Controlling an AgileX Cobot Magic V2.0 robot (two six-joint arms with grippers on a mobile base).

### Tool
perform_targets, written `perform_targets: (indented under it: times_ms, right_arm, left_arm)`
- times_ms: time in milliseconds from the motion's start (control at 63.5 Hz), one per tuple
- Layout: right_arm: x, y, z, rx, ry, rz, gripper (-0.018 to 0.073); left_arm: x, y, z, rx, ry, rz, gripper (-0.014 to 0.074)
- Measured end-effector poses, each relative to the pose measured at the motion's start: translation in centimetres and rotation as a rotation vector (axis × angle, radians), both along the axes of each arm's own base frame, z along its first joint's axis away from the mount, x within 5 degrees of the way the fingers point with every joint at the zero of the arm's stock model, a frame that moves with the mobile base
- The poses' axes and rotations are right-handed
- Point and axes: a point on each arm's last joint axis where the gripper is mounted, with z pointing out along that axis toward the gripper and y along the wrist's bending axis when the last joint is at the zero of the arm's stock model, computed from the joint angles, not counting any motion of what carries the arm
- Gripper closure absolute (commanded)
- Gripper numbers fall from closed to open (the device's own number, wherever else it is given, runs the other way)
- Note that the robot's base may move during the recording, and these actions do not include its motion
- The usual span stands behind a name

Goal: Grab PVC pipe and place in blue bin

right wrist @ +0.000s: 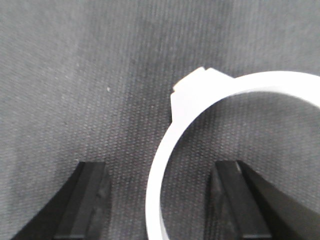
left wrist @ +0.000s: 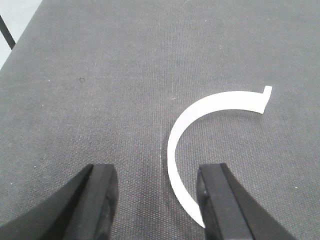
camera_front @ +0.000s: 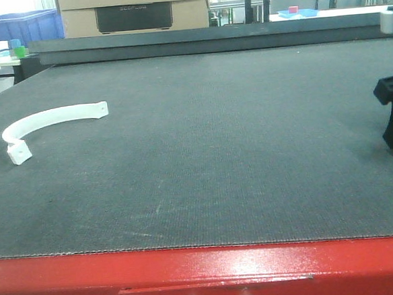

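Approach step; nothing is grasped. The curved PVC pipe [camera_front: 46,118] lies on the tabletop [camera_front: 217,153] at 9 o'clock, with the blue bin [camera_front: 19,28] beyond at 11 o'clock. The left end effector [left wrist: 157,175] hangs wide open and empty, pipe at its 1 o'clock. The right end effector [right wrist: 160,170], equally open and empty, straddles another white arc [right wrist: 200,90]. Next: centre, descend, close.

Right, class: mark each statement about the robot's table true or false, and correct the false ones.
1. The left pincer is open. True.
2. The white curved pipe piece lies on the dark mat. True.
3. The blue bin stands on the mat beside that piece. False: it stands beyond the mat's far left corner.
4. The right pincer is shut on a pipe piece. False: it is open, and a white curve lies ungripped between its fingers.
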Motion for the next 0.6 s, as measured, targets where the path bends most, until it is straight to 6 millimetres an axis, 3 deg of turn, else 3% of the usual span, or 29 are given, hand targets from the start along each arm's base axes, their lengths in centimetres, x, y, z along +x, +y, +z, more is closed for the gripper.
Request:
perform_targets:
  times_ms: [126, 488, 599]
  right_arm:
    - [0.07, -0.01, 0.00, 0.000, -0.002, 0.000, 0.0303]
    - [0.27, -0.04, 0.01, -0.005, -0.017, 0.001, 0.0687]
    - [0.30, -0.05, -0.04, -0.005, -0.017, 0.001, 0.0728]
  left_arm:
    - [0.00, 0.00, 0.00, 0.000, 0.000, 0.000, 0.0309]
    - [0.00, 0.00, 0.00, -0.001, 0.000, 0.001, 0.0309]
    - [0.00, 0.00, 0.00, -0.001, 0.000, 0.001, 0.0309]
